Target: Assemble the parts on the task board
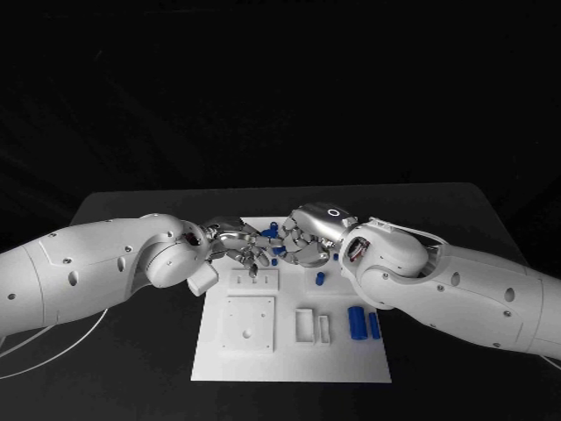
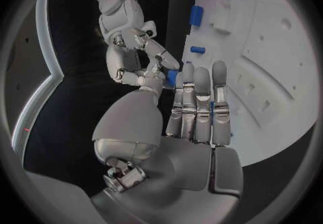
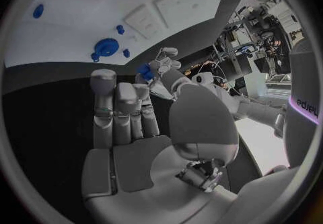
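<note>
The left hand [image 1: 237, 243] and right hand [image 1: 308, 241] meet over the task board [image 1: 294, 364], the right pinching one small blue part [image 2: 172, 77], the left not yet closed on it. Pass it slowly, letting go only once the other hand's grip is firm.

A black table [image 1: 142, 351] carries the white task board [image 1: 294, 364], which lies flat at the middle and reaches close to the near edge. Its far end sits under the two hands. A pale cable [image 1: 34, 351] curves over the table's near left corner.
</note>
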You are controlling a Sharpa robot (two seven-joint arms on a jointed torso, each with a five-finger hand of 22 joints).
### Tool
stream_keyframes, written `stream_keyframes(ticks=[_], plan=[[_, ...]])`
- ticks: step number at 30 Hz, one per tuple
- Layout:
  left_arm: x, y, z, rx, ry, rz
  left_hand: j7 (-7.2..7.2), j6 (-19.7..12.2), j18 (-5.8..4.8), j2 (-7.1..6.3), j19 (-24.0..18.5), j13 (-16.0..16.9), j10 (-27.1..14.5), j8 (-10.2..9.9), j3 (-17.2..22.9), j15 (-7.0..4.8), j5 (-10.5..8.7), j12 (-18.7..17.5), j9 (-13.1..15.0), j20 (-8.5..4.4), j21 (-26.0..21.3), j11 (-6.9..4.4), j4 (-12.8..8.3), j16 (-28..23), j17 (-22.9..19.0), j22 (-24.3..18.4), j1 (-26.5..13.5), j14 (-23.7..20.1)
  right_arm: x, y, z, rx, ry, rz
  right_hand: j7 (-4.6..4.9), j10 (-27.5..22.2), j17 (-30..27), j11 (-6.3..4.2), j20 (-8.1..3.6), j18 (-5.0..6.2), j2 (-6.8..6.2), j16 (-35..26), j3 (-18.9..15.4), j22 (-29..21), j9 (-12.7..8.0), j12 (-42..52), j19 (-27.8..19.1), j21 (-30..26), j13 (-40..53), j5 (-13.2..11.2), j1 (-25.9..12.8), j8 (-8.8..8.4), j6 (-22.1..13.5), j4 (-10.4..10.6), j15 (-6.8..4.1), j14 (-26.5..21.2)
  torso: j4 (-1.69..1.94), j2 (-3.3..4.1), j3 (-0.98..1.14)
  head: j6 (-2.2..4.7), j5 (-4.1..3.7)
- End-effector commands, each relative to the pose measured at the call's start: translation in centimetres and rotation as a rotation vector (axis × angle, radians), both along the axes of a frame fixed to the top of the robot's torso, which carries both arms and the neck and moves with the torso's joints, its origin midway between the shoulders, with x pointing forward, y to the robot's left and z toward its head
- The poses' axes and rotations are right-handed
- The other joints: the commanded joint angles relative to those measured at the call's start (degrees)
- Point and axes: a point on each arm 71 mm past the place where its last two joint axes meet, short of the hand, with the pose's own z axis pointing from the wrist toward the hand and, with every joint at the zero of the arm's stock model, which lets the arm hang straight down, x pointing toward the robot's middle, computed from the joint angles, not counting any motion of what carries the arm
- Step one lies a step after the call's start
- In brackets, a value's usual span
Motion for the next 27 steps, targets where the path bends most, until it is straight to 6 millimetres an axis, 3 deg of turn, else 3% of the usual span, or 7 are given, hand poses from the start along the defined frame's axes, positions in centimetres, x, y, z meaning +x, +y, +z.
stream_keyframes(ticks=[1, 2, 6, 14, 27], plan=[[-0.15, -0.44, 0.16, -0.023, 0.004, -0.024, 0.06, -0.5, -0.5, 0.74, -0.4, 0.1, -0.3, 0.2, 0.2, -0.22, 0.21, 0.3, 0.6, -0.03, 0.2, -0.03, -0.1, 0.1, 0.0, 0.1, 0.0, -0.2, -0.27, 0.24, -0.06, 0.002, 0.002, 0.02, -0.04, 0.3, 0.1, -0.17, -0.51, -0.51, -0.12, -0.4, 0.1, 4.2, 0.1, -0.3, 0.0, 0.0, 0.0, 0.3, 0.5, 0.2, 0.4, 0.3, -0.1, 0.3, -0.02, 0.0, 0.03, 0.0, -0.07], [-0.14, -0.44, 0.16, -0.023, 0.004, -0.024, 0.04, -0.7, -0.45, 0.75, -0.4, 0.1, -0.5, -0.2, 0.7, -0.2, 0.32, 0.6, 2.1, 0.02, 0.3, -0.03, -0.2, 0.2, -0.1, 0.1, -0.2, -0.3, -0.3, 0.25, -0.07, 0.002, 0.003, 0.021, -0.04, 0.3, 0.1, -0.17, -0.51, -0.51, -0.12, -0.4, 0.1, 4.2, 0.1, -0.3, 0.0, 0.0, 0.0, 0.3, 0.5, 0.2, 0.4, 0.3, -0.1, 0.3, -0.03, -0.01, 0.02, 0.0, -0.08], [-0.12, -0.43, 0.16, -0.023, 0.002, -0.022, 0.09, -0.6, -0.42, 1.01, -0.5, 0.0, -0.7, -0.9, 1.1, -0.16, 0.38, 0.6, 2.4, 0.06, 0.4, 0.02, -0.4, 0.1, -0.2, 0.1, -0.1, -0.3, -0.42, 0.3, -0.09, 0.002, 0.007, 0.025, -0.04, 0.3, 0.1, -0.17, -0.51, -0.51, -0.12, -0.4, 0.1, 4.2, 0.1, -0.3, 0.0, 0.0, 0.0, 0.3, 0.5, 0.2, 0.4, 0.3, -0.1, 0.3, -0.05, -0.02, 0.0, -0.01, -0.15], [-0.14, -0.45, 0.13, -0.015, 0.002, -0.028, 0.17, -0.1, -0.41, 1.37, -0.7, -0.3, -0.7, -2.4, 1.6, -0.1, 0.39, 0.4, 2.0, 0.11, 0.4, 0.1, -1.4, 0.1, -0.4, 0.1, 0.3, -0.5, -0.52, 0.36, -0.09, 0.005, 0.007, 0.028, -0.04, 0.3, 0.1, -0.18, -0.51, -0.49, -0.02, -0.4, 0.2, 4.2, 0.1, -0.3, 0.0, 0.0, 0.0, 0.4, 0.5, 0.2, 0.4, 0.3, -0.11, 0.3, 0.05, -0.01, -0.03, -0.06, -0.29], [-0.29, -0.54, -0.01, 0.017, 0.004, -0.061, 0.16, 0.5, -0.46, 1.22, -0.8, -0.4, -0.7, -3.2, 1.4, -0.09, -0.18, 0.3, 1.7, 0.12, 0.4, 0.1, -1.5, 0.3, -0.4, 0.1, 0.7, -0.6, -0.57, 0.46, -0.12, 0.006, 0.008, 0.029, -0.03, 0.3, 0.1, -0.17, -0.51, -0.49, -0.05, -0.5, 0.4, 4.2, 0.1, -0.3, 0.0, 0.1, 0.0, 0.6, 0.5, 0.2, 0.4, 0.3, -0.11, 0.3, 0.03, 0.0, -0.08, -0.21, -0.35]])
